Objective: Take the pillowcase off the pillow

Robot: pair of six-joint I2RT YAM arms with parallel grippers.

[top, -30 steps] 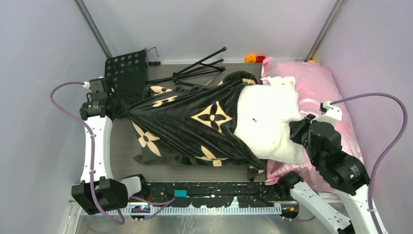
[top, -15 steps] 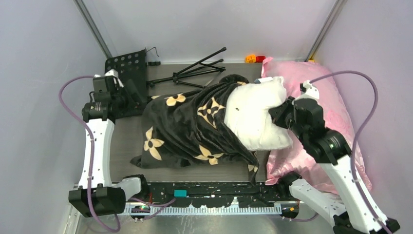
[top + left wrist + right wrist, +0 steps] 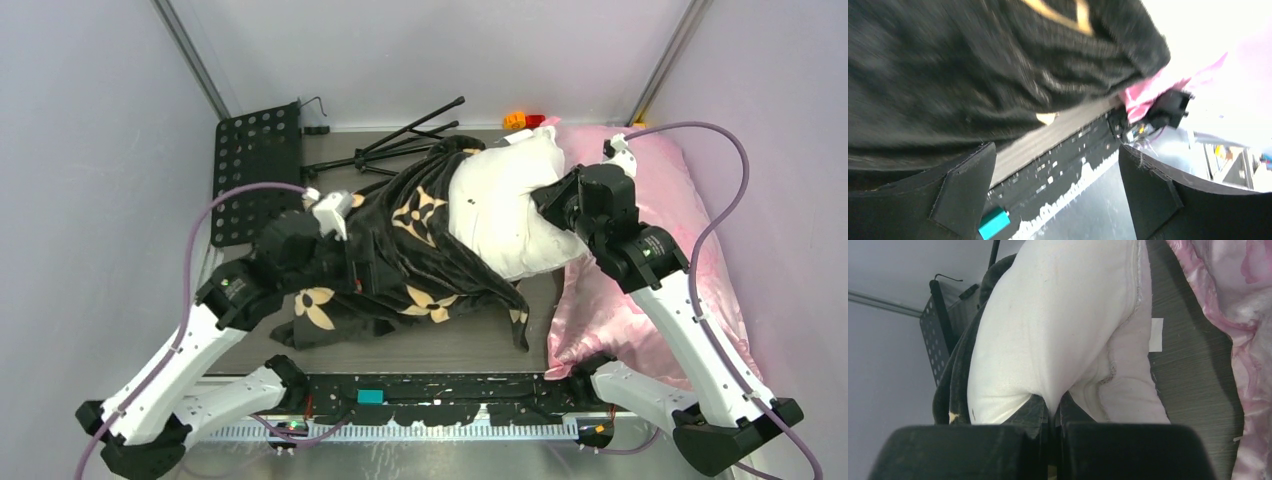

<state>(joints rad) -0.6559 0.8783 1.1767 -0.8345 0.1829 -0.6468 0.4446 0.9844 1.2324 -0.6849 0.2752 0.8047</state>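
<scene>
The pillowcase [image 3: 420, 255] lies bunched in the middle of the table [image 3: 450, 348]. Its black plush with tan flower motifs is gathered in deep folds around the left part of the pillow [image 3: 500, 215]. The pillow's white right end is bare and sticks out toward the far right corner, where its edge is held up clear of the pink satin pillow [image 3: 615, 310]. The left gripper [image 3: 1055, 150] is high over the near-left part of the pillowcase with its fingers spread wide and nothing between them. In the left wrist view the dark fabric fills the area just beyond the fingertips, but the blur hides whether it touches them. A strip of bare table and a teal block [image 3: 994, 223] on the front rail show below the cloth. The right gripper [image 3: 1054, 407] is pressed together on a pinch of the pillow's white cover near the exposed end, and the fabric puckers into the closed fingers. A small white tag [image 3: 1157, 335] hangs from the pillow's seam over the wood-grain surface. Behind the pillowcase a black perforated plate [image 3: 258, 165] lies flat at the far left. Beside it lie thin black tripod legs [image 3: 410, 145], and small orange and red pieces [image 3: 525, 120] sit by the back wall.
</scene>
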